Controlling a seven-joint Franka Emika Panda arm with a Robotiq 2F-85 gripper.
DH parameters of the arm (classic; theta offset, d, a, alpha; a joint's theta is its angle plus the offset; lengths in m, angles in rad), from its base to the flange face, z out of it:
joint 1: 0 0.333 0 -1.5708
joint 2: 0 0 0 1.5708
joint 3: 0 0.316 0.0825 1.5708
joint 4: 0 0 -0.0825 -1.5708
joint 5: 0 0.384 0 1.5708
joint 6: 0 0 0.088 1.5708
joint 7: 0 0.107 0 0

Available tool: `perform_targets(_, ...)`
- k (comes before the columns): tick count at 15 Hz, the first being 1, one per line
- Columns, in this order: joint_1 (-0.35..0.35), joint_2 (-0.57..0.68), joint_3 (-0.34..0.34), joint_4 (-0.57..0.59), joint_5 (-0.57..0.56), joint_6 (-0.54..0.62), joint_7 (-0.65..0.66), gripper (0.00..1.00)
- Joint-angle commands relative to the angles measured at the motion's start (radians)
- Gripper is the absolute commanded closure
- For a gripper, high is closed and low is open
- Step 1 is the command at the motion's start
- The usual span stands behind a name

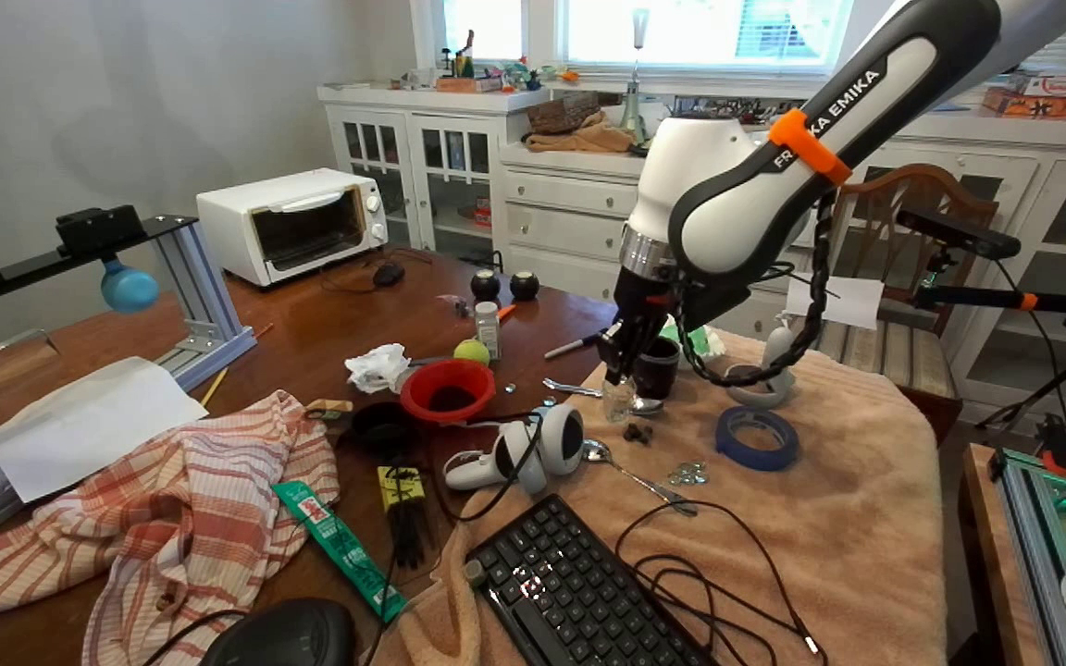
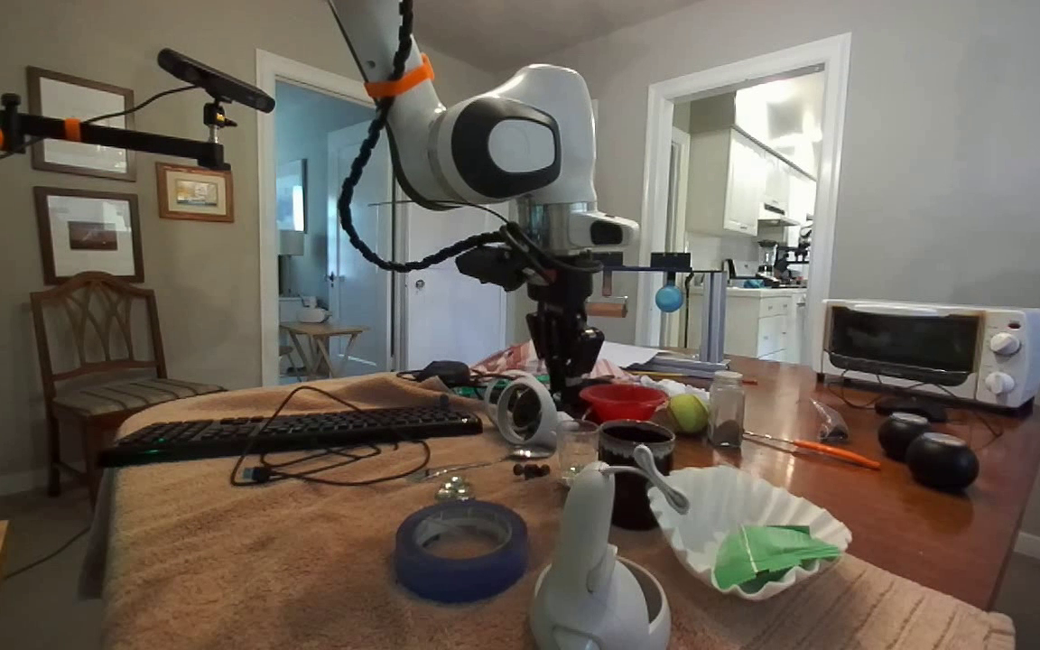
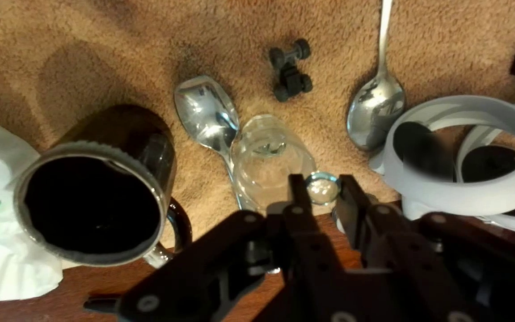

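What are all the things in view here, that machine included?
Table: one, brown, centre
Towel: one, tan, over table
Mug: one, dark, on towel
Glass: one, clear, near mug
Spoons: two, silver, near glass
Keyboard: one, black, on towel
Tape roll: one, blue, on towel
Bowl: one, red, on table
Tennis ball: one, yellow-green, beside bowl
Toaster oven: one, white, on table
Striped cloth: one, red-white, on table
Smaller items: uncounted, mixed, scattered
Held bead: one, clear, between fingertips
Robot arm: one, mostly white, overhead
Gripper: one, black, closed on bead

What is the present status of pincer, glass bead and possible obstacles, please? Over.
Pincer closed on glass bead. Bead beside drinking glass rim in wrist view. Spoon and mug close by, possible obstacles.
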Motion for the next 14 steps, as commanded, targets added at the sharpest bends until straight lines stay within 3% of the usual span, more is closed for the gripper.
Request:
perform_targets(1, 0.0, 0.0, -0.007, 0.0, -0.025, -0.002, 0.034, 0.94)
perform_targets(5, 0.001, 0.011, -0.012, 0.001, -0.034, 0.031, 0.043, 0.94)
perform_targets(6, 0.001, 0.012, -0.012, 0.001, -0.036, 0.033, 0.041, 0.67)
perform_targets(7, 0.002, 0.011, -0.014, -0.002, -0.038, 0.036, 0.043, 0.52)
perform_targets(11, -0.001, -0.018, -0.009, -0.034, -0.053, 0.028, 0.018, 0.23)
perform_targets(14, 0.0, -0.045, -0.009, -0.062, -0.077, -0.05, 0.006, 0.01)
